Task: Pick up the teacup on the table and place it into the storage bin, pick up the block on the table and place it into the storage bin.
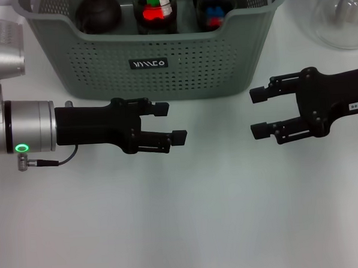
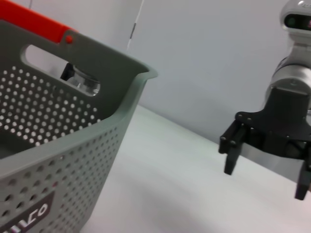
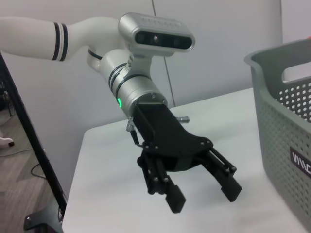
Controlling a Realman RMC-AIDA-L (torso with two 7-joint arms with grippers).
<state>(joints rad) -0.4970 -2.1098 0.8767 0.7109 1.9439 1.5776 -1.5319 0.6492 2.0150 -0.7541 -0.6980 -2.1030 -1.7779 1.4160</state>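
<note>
The grey-green storage bin [image 1: 103, 60] stands at the far side of the white table, its black label facing me. Inside it I see a dark rounded pot [image 1: 99, 12] and two dark teacups [image 1: 156, 10] [image 1: 215, 9] with red, green and blue blocks in them. No teacup or block shows on the table itself. My left gripper [image 1: 170, 123] hovers open and empty just in front of the bin. My right gripper [image 1: 258, 112] faces it from the right, also open and empty. The right wrist view shows the left gripper [image 3: 204, 196] open, and the left wrist view shows the right gripper [image 2: 265, 177] open.
A clear glass vessel [image 1: 344, 14] stands on the table at the far right, beside the bin. The bin's perforated wall [image 2: 58, 145] [image 3: 286, 126] is close to both grippers. White tabletop [image 1: 189, 217] stretches toward the near edge.
</note>
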